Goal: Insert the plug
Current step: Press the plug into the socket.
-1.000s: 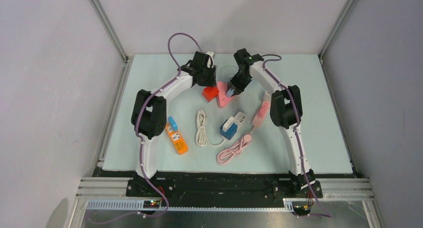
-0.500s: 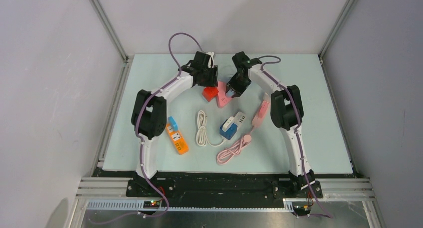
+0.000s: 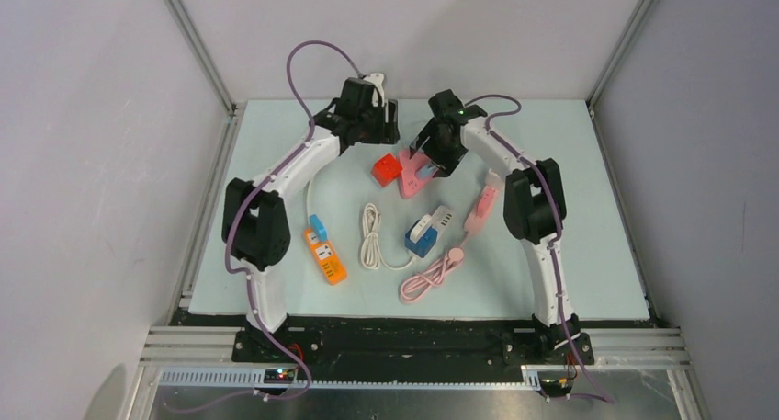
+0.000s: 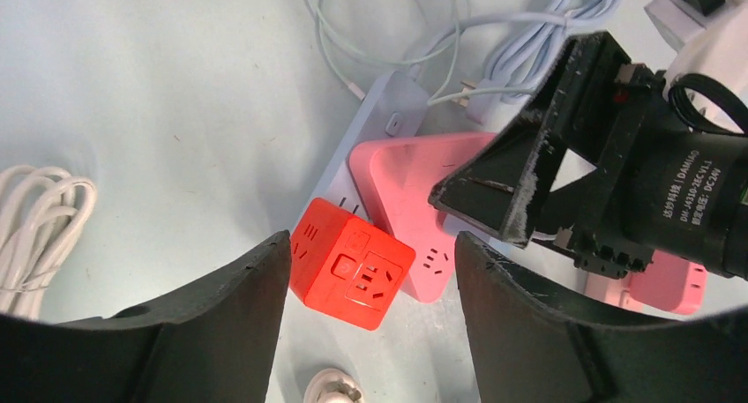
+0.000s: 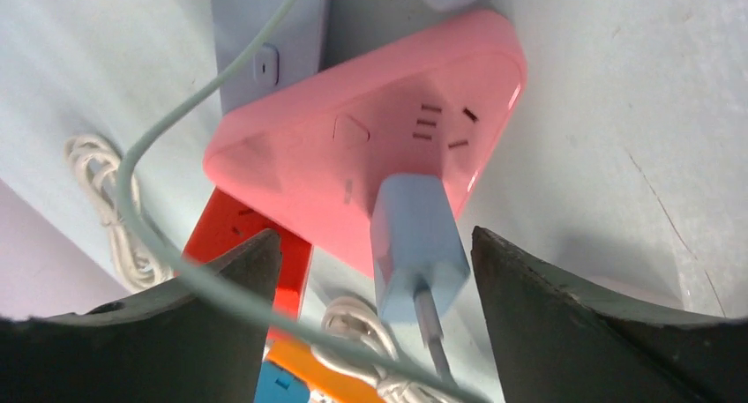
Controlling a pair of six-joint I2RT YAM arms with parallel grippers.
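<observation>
1. My right claw (image 5: 372, 244) stands wide and holds nothing. The light blue plastic plug (image 5: 419, 244) sits in the gap between its fingers, touching neither and closer to one than the other.
2. The plug stands on the flat face of the pink triangular plastic socket block (image 5: 291, 156), by one rounded corner. No prongs show, so I judge it fully seated. The block lies on the pale green table (image 3: 588, 209), around the middle of its width and towards the far edge.
3. The relation that matters is the plug's long axis. It rises off the block's face towards my wrist, and its cord leaves from the end nearest me. The axis therefore runs roughly along my fingers, not across them.
4. My left claw (image 4: 370, 240) is also wide and empty. It hovers over the red plastic cube socket (image 4: 351, 264), which sits tight against the pink block on the side facing the table's left edge. I cannot tell whether the two touch. My right claw is much the nearer one to the plug.
5. A thin pale cord (image 5: 159, 174) loops across in front of one right finger. If the next move is to lift clear, I think it should go straight back along the plug's axis. A sideways drift could catch that cord and drag the plug out.
</observation>
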